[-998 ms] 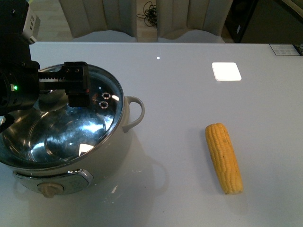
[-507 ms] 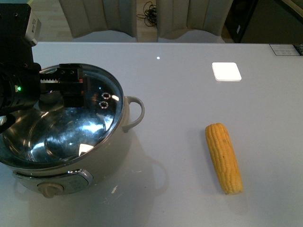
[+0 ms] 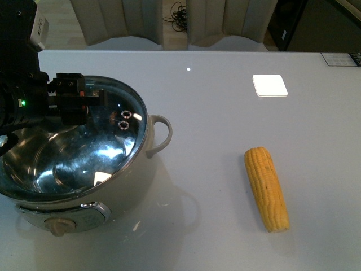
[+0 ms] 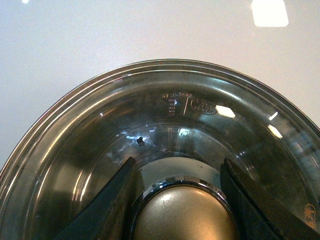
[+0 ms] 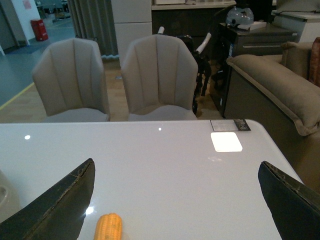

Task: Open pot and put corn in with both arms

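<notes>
The cream-white pot (image 3: 132,180) stands at the table's left, its shiny steel inside showing. My left gripper (image 3: 70,106) hangs over the pot's far left part. In the left wrist view it (image 4: 182,200) is shut on the steel knob (image 4: 184,217) of the glass pot lid (image 4: 150,115), a black finger (image 4: 107,207) pressing on each side. The yellow corn (image 3: 266,188) lies flat on the table to the right, apart from the pot. In the right wrist view my right gripper (image 5: 175,200) is open above the table, with the corn's tip (image 5: 108,227) low between its fingers.
A bright square reflection (image 3: 269,85) lies on the white table (image 3: 225,113) behind the corn. Two beige chairs (image 5: 155,75) stand past the far edge, and a sofa (image 5: 270,85) sits to the right. The pot's loop handle (image 3: 161,134) points toward the corn.
My left gripper has shifted left and slightly back over the pot, and has now shut on the lid knob. Pot and corn have stayed put.
</notes>
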Robot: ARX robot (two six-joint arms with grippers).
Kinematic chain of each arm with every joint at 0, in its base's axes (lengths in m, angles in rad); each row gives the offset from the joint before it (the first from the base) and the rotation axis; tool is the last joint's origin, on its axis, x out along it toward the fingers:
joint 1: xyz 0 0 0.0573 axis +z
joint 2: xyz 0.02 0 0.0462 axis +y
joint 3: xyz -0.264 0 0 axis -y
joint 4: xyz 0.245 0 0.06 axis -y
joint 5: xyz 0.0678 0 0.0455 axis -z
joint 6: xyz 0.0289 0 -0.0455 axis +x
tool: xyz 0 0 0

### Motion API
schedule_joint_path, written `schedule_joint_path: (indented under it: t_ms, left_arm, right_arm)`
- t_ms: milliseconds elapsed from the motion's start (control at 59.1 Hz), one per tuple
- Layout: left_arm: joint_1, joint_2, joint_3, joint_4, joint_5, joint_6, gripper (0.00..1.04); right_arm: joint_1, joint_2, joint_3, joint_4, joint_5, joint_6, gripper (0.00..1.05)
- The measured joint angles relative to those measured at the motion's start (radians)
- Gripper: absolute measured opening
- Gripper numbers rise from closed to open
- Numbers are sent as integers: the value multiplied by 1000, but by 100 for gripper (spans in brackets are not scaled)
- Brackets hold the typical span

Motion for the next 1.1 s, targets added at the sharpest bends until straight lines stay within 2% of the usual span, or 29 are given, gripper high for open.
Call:
schedule_joint_path:
  t_ms: [778, 913, 1099]
  left_arm:
    - [32, -158, 39, -97, -7, 31, 44]
    - [81, -235, 51, -114, 20, 36, 44]
    - [199, -363, 21, -125, 93, 72, 44]
  right_arm:
    - [0, 0, 0, 0, 0, 0, 96]
    - [0, 0, 0, 0, 0, 0, 96]
    - [0, 0, 0, 0, 0, 0, 96]
